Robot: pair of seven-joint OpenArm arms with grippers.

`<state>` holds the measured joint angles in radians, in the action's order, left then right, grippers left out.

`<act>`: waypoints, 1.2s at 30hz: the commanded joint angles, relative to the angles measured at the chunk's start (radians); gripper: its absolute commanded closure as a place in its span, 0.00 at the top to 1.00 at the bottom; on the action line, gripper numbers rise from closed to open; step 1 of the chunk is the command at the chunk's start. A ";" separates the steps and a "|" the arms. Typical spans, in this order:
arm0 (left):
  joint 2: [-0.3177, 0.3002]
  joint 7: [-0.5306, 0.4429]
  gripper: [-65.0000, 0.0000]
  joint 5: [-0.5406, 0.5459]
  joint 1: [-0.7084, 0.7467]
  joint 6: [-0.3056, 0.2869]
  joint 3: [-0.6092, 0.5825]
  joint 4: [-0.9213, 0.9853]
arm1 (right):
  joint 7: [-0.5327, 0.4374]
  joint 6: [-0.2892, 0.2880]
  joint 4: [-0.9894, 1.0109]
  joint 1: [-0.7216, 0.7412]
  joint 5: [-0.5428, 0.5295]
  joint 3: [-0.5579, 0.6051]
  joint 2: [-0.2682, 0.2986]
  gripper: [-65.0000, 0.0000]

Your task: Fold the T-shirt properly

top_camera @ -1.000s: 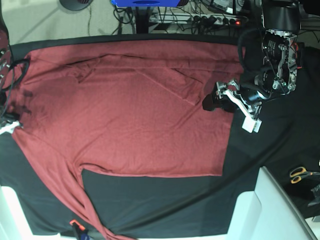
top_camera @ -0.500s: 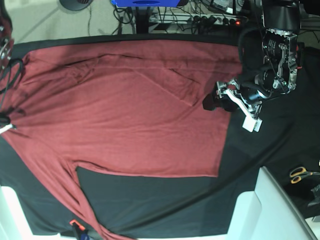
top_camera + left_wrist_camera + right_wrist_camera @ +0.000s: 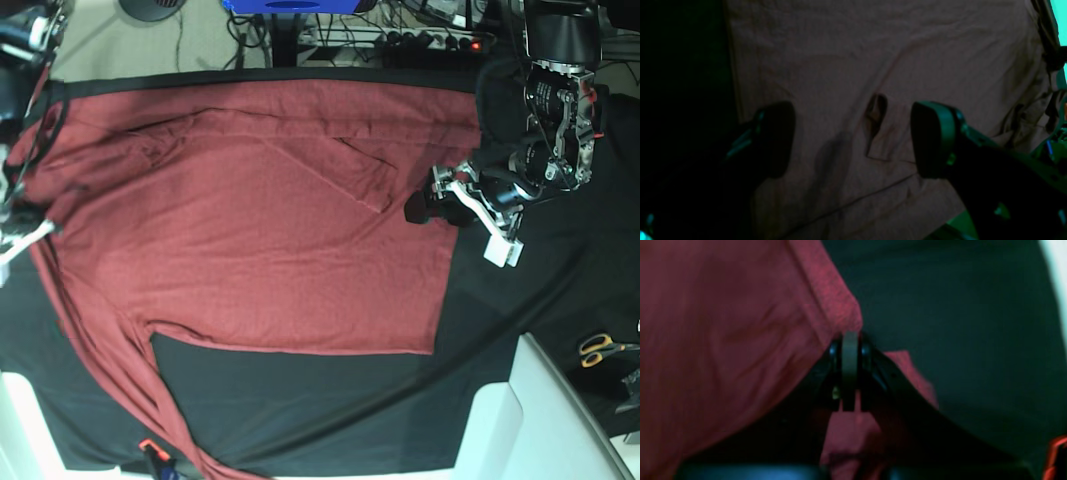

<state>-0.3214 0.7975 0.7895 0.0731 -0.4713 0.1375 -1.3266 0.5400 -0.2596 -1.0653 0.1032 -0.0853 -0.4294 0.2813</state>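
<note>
The brick-red T-shirt (image 3: pixel 250 220) lies spread flat on the black tablecloth (image 3: pixel 330 410), one long sleeve trailing to the front left (image 3: pixel 150 400). My left gripper (image 3: pixel 432 205) hovers open and empty over the shirt's right edge. In the left wrist view it (image 3: pixel 855 140) stands with jaws wide apart above the cloth (image 3: pixel 873 50), over a folded sleeve end (image 3: pixel 876 113). My right gripper (image 3: pixel 20 235) is at the shirt's left edge. In the right wrist view it (image 3: pixel 850 340) is shut on a pinch of the red cloth (image 3: pixel 723 340).
Yellow-handled scissors (image 3: pixel 600 347) lie at the right edge. A white box (image 3: pixel 540 420) stands at the front right. An orange-and-black tool (image 3: pixel 150 452) lies by the sleeve end. Cables and a power strip (image 3: pixel 420 38) run behind the table.
My right arm has moved toward the far side, dragging the shirt's left edge; the whole shirt has slid slightly left. The left arm has not moved.
</note>
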 commanded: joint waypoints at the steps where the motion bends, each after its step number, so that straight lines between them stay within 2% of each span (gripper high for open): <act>1: -0.012 -0.016 0.79 0.018 -0.008 -0.005 0.004 -0.014 | -0.022 0.009 -0.033 0.008 0.000 -0.006 0.020 0.00; 10: -0.012 -0.016 0.79 0.018 -0.003 -0.005 0.009 -0.014 | -0.008 0.007 -0.126 -0.096 0.000 -0.006 0.011 0.00; 15: -0.012 -0.016 0.79 0.018 -0.003 -0.005 0.003 -0.014 | -0.008 0.007 -0.123 -0.110 0.000 -0.069 0.011 0.00; 20: -0.009 -0.016 0.79 0.018 -0.003 -0.005 0.001 -0.014 | -0.008 0.006 -0.125 -0.110 0.000 -0.072 0.011 0.01; 22: -0.009 -0.014 0.79 0.018 -0.003 -0.005 0.001 -0.014 | 0.005 0.006 -0.135 -0.110 0.000 -0.070 0.011 0.09; 27: -0.009 -0.014 0.79 0.018 -0.002 -0.005 0.001 -0.014 | 0.064 0.003 -0.257 -0.110 0.000 -0.069 -0.018 0.48; 28: -0.009 -0.014 0.79 0.018 -0.002 -0.005 0.001 -0.014 | 0.068 0.003 -0.278 -0.109 0.000 -0.067 -0.021 0.51; 31: -0.009 -0.014 0.79 0.018 -0.002 -0.005 0.001 -0.014 | 0.068 -0.005 -0.281 -0.066 0.002 -0.009 -0.015 0.50; 36: -0.009 -0.014 0.79 0.018 -0.002 -0.005 0.009 -0.014 | 0.062 -0.022 -0.062 0.083 0.005 0.045 0.005 0.50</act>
<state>-0.3187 0.7982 0.7902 0.0826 -0.4709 0.1387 -1.3258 0.6163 -0.2943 -1.1076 0.1757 -0.0921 -0.3790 0.2581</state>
